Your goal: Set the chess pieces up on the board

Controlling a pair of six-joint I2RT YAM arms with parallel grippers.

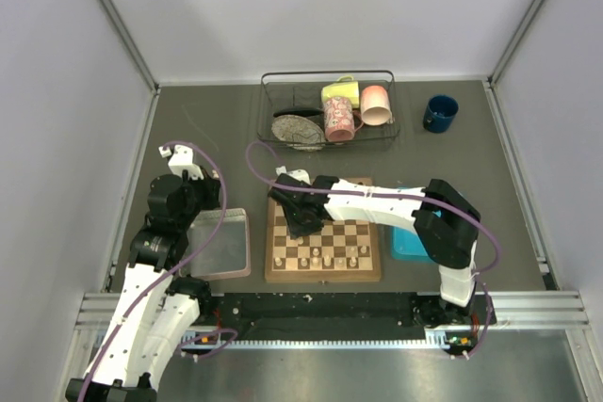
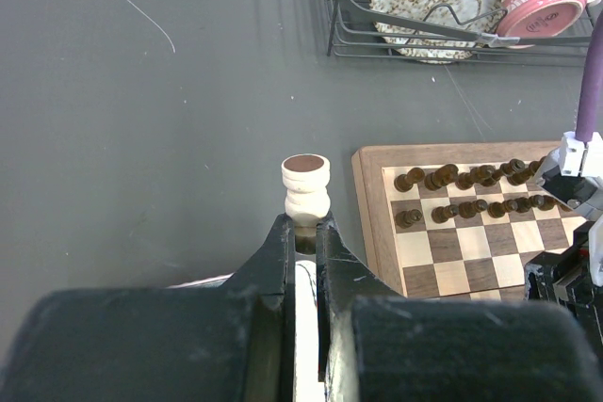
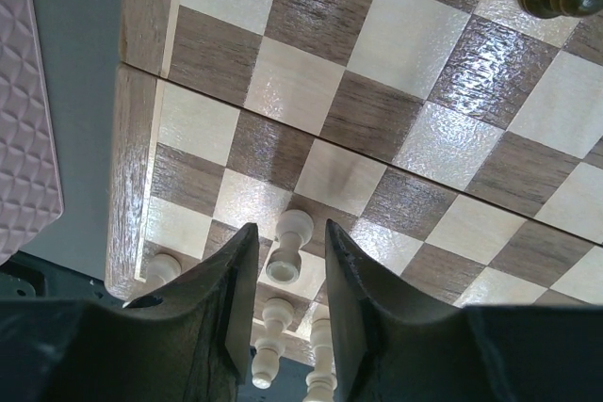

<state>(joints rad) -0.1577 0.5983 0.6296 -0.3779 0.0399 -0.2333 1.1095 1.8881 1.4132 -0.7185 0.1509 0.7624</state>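
Near the left edge of the board [image 3: 377, 91], the right gripper [image 3: 290, 228] is straddling a cream pawn [image 3: 287, 253], fingers slightly apart; the left gripper [image 2: 303, 233] is pinching a cream piece [image 2: 306, 190] off-board.

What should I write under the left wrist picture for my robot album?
The left gripper holds a cream chess piece beside the board, where dark pieces stand in rows.

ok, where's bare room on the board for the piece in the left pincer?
Middle ranks of the board are bare, bordered by dark pieces on the far side and cream pieces on the near side. Crowded at near-left, where the right pincer straddles one.
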